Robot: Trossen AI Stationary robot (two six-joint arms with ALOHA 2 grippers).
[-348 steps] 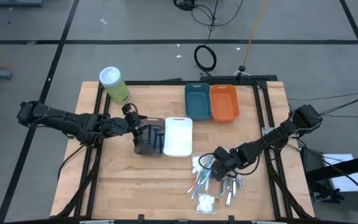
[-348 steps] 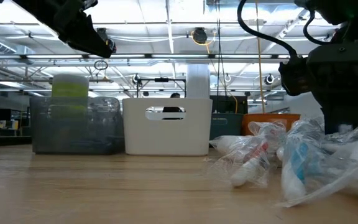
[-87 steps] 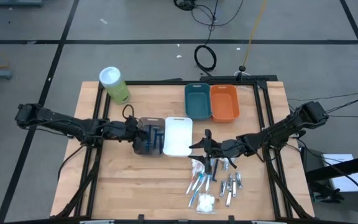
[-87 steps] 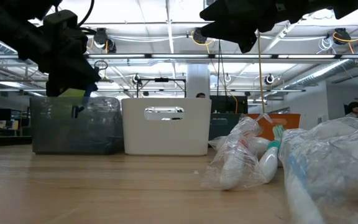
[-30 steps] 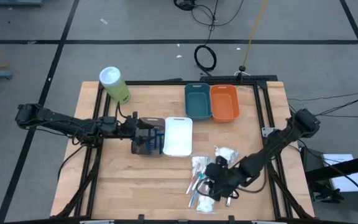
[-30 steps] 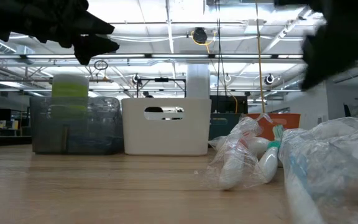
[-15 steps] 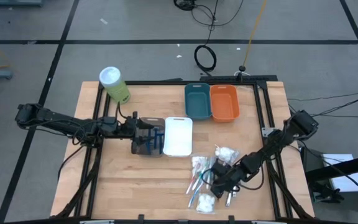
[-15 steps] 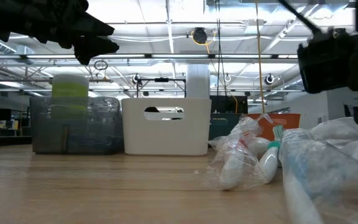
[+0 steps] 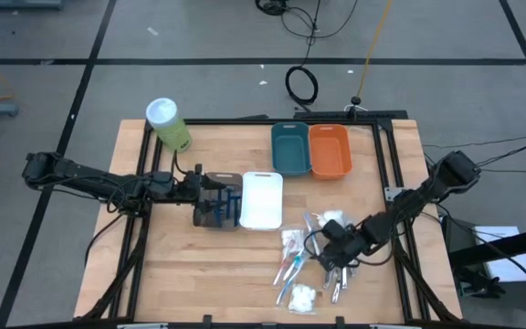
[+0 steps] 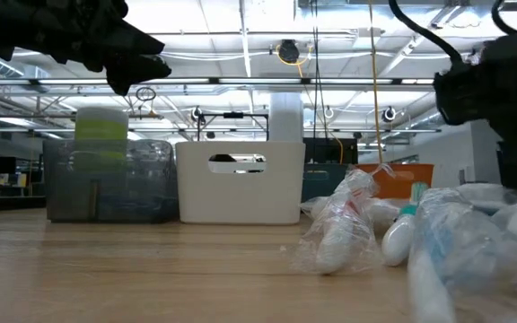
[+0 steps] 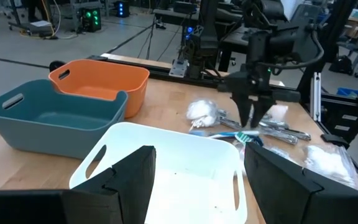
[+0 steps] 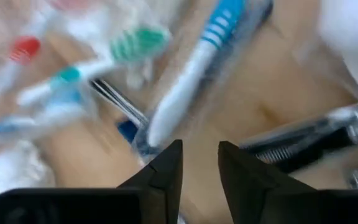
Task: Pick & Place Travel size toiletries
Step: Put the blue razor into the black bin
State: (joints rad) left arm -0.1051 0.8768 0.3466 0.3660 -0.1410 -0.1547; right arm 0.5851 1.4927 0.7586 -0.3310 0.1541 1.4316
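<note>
- The left gripper hangs over the dark clear bin, fingers spread, gripping nothing.
- The white bin sits just beside it.
- The toiletries lie scattered on the table.
- The right gripper hovers over them, fingers slightly parted, empty.

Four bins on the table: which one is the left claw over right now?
The brown translucent bin, leftmost of the four. The left claw sits over it, open, beside the white bin; the teal and orange ones stand farther off.

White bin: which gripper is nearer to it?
Left. The left gripper hovers over the smoky bin beside the white bin; the right gripper is over the toiletries pile.
</note>
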